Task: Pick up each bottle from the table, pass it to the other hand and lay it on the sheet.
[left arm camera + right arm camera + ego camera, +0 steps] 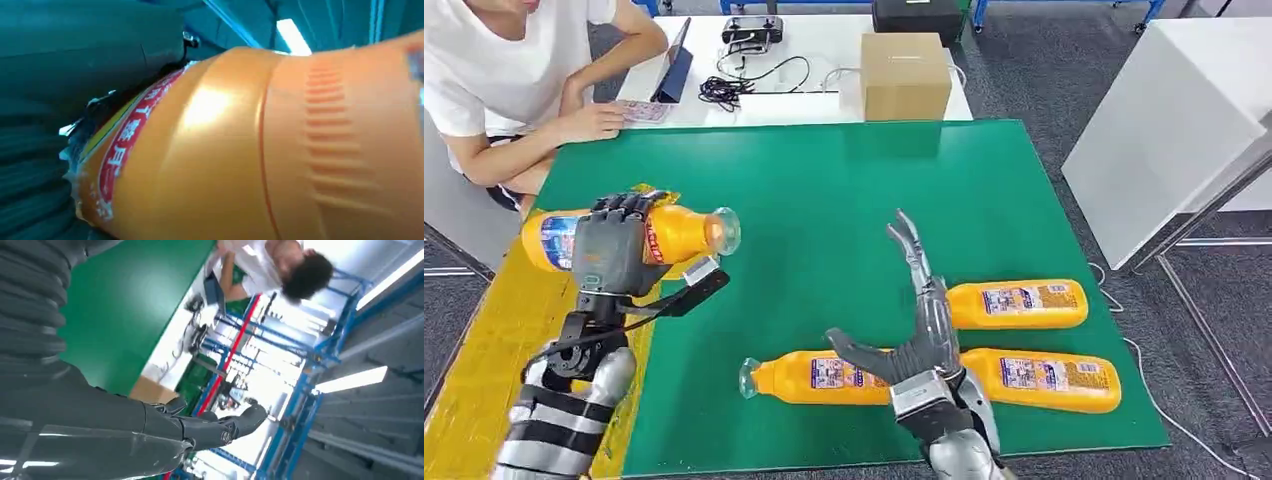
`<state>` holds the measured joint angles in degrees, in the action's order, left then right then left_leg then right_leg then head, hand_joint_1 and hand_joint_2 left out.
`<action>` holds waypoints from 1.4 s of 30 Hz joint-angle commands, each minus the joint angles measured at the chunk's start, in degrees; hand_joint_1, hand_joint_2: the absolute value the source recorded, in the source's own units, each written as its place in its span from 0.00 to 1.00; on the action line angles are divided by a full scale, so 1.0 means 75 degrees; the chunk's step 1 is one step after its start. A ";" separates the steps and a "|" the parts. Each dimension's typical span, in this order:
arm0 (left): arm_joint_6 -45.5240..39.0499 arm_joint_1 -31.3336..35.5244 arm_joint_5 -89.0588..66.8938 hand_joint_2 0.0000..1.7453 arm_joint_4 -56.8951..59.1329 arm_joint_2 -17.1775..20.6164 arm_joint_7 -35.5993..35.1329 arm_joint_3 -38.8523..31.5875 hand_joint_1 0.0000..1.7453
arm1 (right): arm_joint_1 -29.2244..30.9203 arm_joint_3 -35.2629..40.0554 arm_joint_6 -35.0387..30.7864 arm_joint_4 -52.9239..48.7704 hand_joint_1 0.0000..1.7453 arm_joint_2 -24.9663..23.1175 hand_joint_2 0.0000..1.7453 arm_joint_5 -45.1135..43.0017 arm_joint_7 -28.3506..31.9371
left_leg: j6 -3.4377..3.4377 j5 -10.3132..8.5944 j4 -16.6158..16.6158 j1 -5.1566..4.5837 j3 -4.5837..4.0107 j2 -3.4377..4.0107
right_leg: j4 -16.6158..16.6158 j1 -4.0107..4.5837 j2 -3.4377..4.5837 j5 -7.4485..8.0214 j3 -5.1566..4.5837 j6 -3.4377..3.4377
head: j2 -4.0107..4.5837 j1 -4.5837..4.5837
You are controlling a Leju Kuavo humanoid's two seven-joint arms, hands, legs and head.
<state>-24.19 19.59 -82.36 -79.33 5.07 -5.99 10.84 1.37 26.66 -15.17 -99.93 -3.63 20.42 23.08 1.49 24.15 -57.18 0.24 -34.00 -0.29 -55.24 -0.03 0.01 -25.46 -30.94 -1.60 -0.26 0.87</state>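
Orange bottles, green table

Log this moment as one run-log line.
left hand: holds bottle over yellow sheet | right hand: open, empty | table bottles: three

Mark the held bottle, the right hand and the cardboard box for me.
held bottle (686, 232), head view, orange shoulder beyond the fingers.
right hand (924, 335), head view, back of the palm.
cardboard box (905, 85), head view, front face.
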 commanded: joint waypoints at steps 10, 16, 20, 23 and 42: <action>0.0671 0.1659 0.0264 1.00 0.6561 -0.0123 -0.0306 -0.0473 1.00 | 0.0300 -0.0349 0.0205 0.0196 0.00 0.0242 1.00 0.0761 -0.0617 | -0.0010 0.0008 0.0011 0.0000 0.0037 -0.0005 | 0.0014 0.0001 -0.0006 -0.0010 0.0049 -0.0006 | 0.0000 0.0000; 0.0457 0.1519 0.0489 1.00 0.6749 -0.0289 -0.0167 -0.0655 0.00 | 0.0485 0.0089 0.0528 0.0649 0.00 0.0558 1.00 0.1584 -0.0950 | -0.0010 -0.0002 0.0019 -0.0005 0.0035 -0.0019 | 0.0018 -0.0001 -0.0004 0.0000 0.0049 -0.0004 | 0.0000 0.0000; 0.0581 0.1556 0.0804 1.00 0.6789 -0.0368 0.0096 -0.0841 0.00 | 0.0562 0.0239 0.0615 0.0726 0.00 0.0672 1.00 0.1807 -0.1024 | -0.0009 -0.0001 0.0015 -0.0004 0.0046 -0.0018 | 0.0012 -0.0001 -0.0002 0.0001 0.0059 -0.0004 | 0.0000 0.0000; 0.0581 0.1556 0.0804 1.00 0.6789 -0.0368 0.0096 -0.0841 0.00 | 0.0562 0.0239 0.0615 0.0726 0.00 0.0672 1.00 0.1807 -0.1024 | -0.0008 0.0000 0.0016 -0.0007 0.0074 -0.0018 | 0.0010 -0.0004 -0.0002 -0.0002 0.0084 -0.0005 | 0.0000 -0.0003; 0.2145 -0.1202 0.8802 0.00 -0.0230 -0.1067 0.4423 -0.1387 0.00 | 0.1074 0.2024 0.1542 0.2082 0.00 0.3006 1.00 0.4048 -0.1486 | -0.0006 0.0014 -0.0001 -0.0008 0.0054 -0.0007 | 0.0009 -0.0001 0.0008 -0.0007 0.0073 -0.0008 | 0.0000 0.0000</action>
<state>-15.60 22.09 -32.57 -49.96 -1.05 22.09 0.46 5.68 34.60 -4.94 -92.30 10.76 47.41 13.31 1.47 24.14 -57.19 0.14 -33.72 -0.51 -55.24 -0.08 -0.09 -25.47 -30.52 -1.64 -0.26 0.87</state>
